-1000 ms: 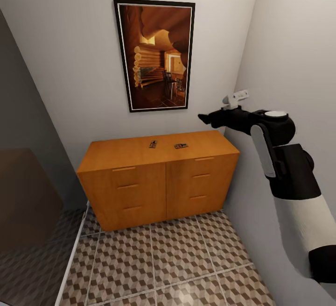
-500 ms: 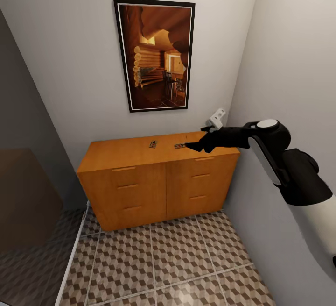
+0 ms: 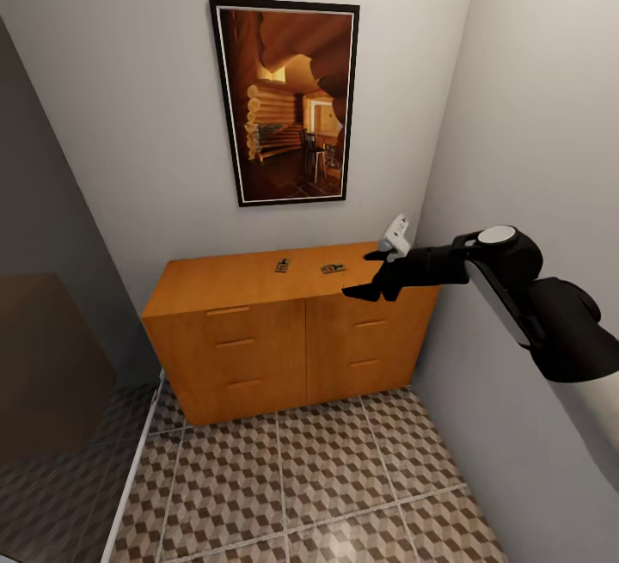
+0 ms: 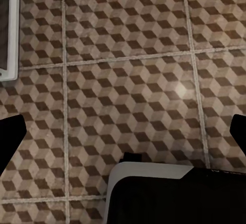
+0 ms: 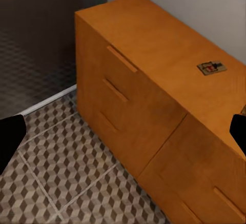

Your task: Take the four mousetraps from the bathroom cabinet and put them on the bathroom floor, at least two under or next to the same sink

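Observation:
The orange-brown cabinet [image 3: 292, 339] stands against the back wall, and two mousetraps lie on its top: one [image 3: 282, 266] near the middle, the other [image 3: 333, 268] to its right. My right gripper [image 3: 361, 275] hovers open over the cabinet's front right edge, just right of the second mousetrap and apart from it. The right wrist view looks down at the cabinet [image 5: 154, 85] with one mousetrap [image 5: 211, 68] on top, its dark fingertips [image 5: 10, 137] spread wide. In the left wrist view my left gripper [image 4: 123, 131] is open, pointing down at the cube-patterned bathroom floor [image 4: 133, 70].
A framed picture [image 3: 284, 103] hangs above the cabinet. The right wall [image 3: 533, 116] runs close beside my right arm. A dark glass partition [image 3: 52, 357] and a white threshold strip [image 3: 129, 477] border the floor at left. My own base [image 4: 154, 193] is below the left gripper.
My right arm has swung down and leftward from beside the wall to the cabinet's top, then dipped a little toward its front edge. Both mousetraps lie where they were.

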Robot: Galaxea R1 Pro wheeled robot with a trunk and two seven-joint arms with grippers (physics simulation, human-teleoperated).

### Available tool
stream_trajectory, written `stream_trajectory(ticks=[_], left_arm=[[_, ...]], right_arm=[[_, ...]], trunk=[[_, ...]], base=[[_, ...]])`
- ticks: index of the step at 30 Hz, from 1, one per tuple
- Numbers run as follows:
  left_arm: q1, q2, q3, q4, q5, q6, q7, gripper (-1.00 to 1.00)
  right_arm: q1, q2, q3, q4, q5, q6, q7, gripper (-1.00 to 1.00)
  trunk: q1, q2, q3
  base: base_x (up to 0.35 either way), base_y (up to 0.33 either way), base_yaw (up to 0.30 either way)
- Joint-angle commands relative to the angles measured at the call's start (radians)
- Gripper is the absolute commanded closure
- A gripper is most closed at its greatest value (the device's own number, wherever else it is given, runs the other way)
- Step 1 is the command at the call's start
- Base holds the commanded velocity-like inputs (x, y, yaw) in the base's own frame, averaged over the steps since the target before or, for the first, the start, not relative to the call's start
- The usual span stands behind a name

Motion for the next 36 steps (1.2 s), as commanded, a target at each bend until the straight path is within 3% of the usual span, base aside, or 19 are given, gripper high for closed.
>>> stream_trajectory(ticks=[1, 14, 19, 23, 28, 36], left_arm=[[-0.001, 0.0, -0.009, 0.001, 0.005, -0.003, 0.005, -1.0], [0.0, 0.012, -0.02, 0.063, -0.001, 0.014, 0.006, -1.0], [0.001, 0.016, -0.027, 0.068, -0.003, 0.077, 0.007, -1.0], [0.001, 0.018, -0.03, 0.069, -0.004, 0.17, 0.005, -1.0], [0.001, 0.018, -0.031, 0.07, -0.004, 0.222, 0.005, -1.0], [0.001, 0.018, -0.031, 0.07, -0.004, 0.285, 0.005, -1.0]], right_arm=[[-0.002, -0.002, 0.003, 0.0, -0.007, 0.005, 0.003, -1.0], [-0.001, -0.03, 0.007, 0.022, -0.007, -0.001, 0.075, -1.0], [0.0, -0.034, 0.008, 0.059, -0.007, -0.002, 0.085, -1.0], [0.0, -0.034, 0.008, 0.11, -0.007, -0.004, 0.088, -1.0], [0.0, -0.034, 0.008, 0.155, -0.007, -0.009, 0.088, -1.0], [0.0, -0.031, 0.009, 0.258, -0.008, -0.103, 0.089, -1.0]], trunk=[[0.001, -0.002, -0.002], [0.001, -0.002, -0.002], [0.001, -0.002, -0.002], [0.001, -0.002, -0.002], [0.001, -0.002, -0.002], [0.001, -0.002, -0.002]], base=[[0.0, 0.0, 0.0], [0.0, 0.0, 0.0], [0.0, 0.0, 0.0], [0.0, 0.0, 0.0], [0.0, 0.0, 0.0], [0.0, 0.0, 0.0]])
